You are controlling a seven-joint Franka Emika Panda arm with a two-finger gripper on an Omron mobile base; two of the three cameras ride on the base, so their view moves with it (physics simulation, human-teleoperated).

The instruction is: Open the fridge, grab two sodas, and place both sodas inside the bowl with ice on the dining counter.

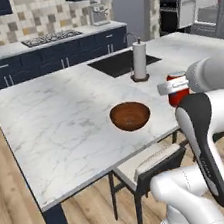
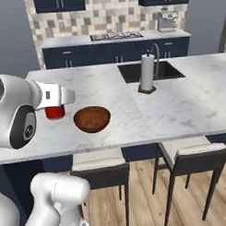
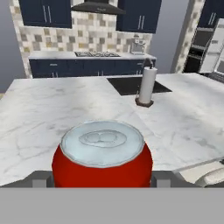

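The claw grips a soda (near the dining counter's edge), bowl beside it.

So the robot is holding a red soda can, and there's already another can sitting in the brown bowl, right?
Not quite. The gripper does hold a red soda can between its fingers, but the brown bowl has no can in it. The left base view looks straight into the bowl and shows just its bare inside. It sits on the marble dining counter, beside the held can.
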